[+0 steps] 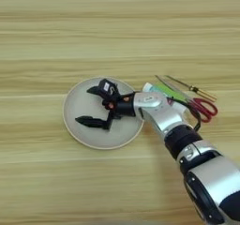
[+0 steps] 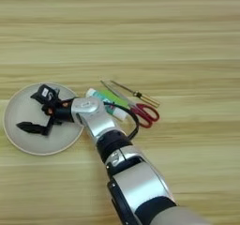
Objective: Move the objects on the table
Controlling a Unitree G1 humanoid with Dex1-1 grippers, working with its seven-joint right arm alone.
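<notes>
1. Reaching in from the lower right in the left eye view, the silver right arm point(image 1: 187, 139) slants up-left, ending over the round beige plate point(image 1: 75, 111). The gripper point(image 1: 92, 106) is down at the plate's surface with its two black fingers point(image 1: 91, 122) spread wide, grasping nothing.
2. No writing is legible on any item.
3. Right eye view: just right of the plate, on the table point(image 2: 140, 32), lie the glue stick point(image 2: 93, 94), green block point(image 2: 111, 97), amber-handled screwdriver point(image 2: 143, 97) and red-handled scissors point(image 2: 140, 111), bunched together. The forearm covers part of the glue stick.
</notes>
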